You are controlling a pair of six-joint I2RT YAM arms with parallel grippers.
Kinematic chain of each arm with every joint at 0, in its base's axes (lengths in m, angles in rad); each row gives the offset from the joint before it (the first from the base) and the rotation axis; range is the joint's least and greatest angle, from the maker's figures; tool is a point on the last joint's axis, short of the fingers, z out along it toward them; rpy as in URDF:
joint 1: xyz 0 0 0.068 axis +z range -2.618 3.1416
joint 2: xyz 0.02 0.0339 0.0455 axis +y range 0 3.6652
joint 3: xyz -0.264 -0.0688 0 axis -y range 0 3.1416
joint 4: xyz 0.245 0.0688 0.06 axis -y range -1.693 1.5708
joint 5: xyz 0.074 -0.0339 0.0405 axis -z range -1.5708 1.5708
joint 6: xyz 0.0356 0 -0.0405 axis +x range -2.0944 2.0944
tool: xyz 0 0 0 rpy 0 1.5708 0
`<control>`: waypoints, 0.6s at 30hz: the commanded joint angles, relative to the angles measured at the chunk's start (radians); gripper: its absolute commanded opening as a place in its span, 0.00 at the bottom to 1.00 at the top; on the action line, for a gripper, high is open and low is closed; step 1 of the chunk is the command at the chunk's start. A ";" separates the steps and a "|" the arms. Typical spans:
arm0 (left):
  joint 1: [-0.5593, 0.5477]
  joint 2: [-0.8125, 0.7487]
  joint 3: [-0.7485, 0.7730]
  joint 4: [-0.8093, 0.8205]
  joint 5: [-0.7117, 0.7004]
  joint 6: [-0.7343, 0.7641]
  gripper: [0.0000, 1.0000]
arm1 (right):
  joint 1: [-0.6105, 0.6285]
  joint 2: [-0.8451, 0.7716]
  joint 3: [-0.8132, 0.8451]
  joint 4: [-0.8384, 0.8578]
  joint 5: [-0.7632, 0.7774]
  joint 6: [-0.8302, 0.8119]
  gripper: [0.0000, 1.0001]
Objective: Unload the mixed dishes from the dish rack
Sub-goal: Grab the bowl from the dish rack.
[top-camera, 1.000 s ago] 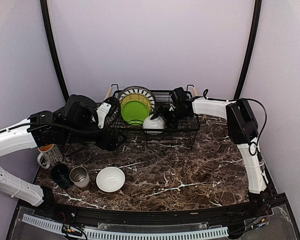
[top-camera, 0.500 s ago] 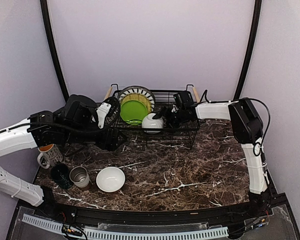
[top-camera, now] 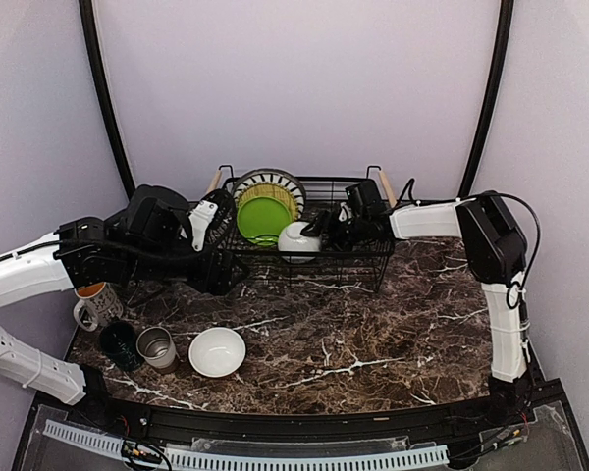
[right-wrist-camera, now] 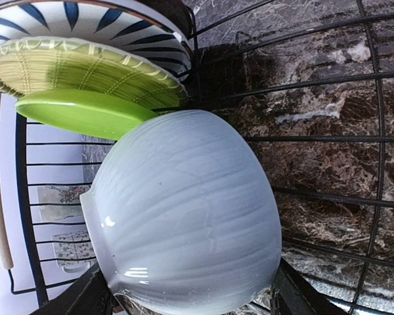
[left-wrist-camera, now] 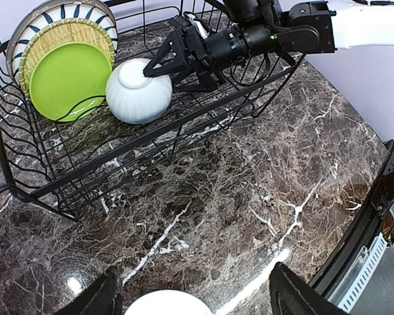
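R gripper has tilted vs 1 s ago, jaws narrowed round ribbed glossy white ceramic bowl, tipped in black wire dish rack; can't tell if clamped. L gripper gapes wide, empty, above veined brown marble tabletop.

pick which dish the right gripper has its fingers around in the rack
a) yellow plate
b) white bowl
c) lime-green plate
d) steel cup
b: the right gripper reaches into the dish rack with a finger on each side of the white bowl, as the right wrist view shows; whether it is clamped on the bowl cannot be told.
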 commanded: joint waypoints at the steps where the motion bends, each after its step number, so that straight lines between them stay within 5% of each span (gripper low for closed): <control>1: 0.017 -0.011 -0.011 0.024 0.026 -0.017 0.76 | -0.016 -0.055 -0.053 0.128 -0.042 -0.091 0.70; 18: 0.090 -0.026 -0.026 0.106 0.131 -0.060 0.78 | -0.034 -0.121 -0.100 0.261 -0.138 -0.109 0.65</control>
